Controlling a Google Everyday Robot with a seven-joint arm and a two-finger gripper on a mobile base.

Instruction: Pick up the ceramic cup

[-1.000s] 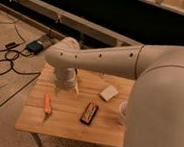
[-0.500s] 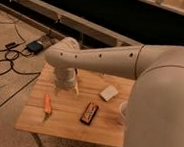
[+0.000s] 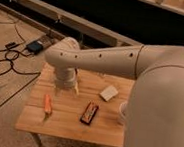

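Observation:
A small white rounded object (image 3: 122, 112) shows at the right side of the wooden table (image 3: 64, 125), mostly hidden behind my arm; it looks like the ceramic cup. My gripper (image 3: 68, 85) hangs over the table's back left part, well left of the cup, at the end of the white arm (image 3: 112, 60) that crosses the view. Nothing shows in the gripper.
A small flat white block (image 3: 109, 93) lies near the table's back right. A dark snack bar (image 3: 89, 113) lies in the middle and an orange carrot-like object (image 3: 47, 104) at the left. Cables and a dark box (image 3: 34, 46) lie on the floor at left.

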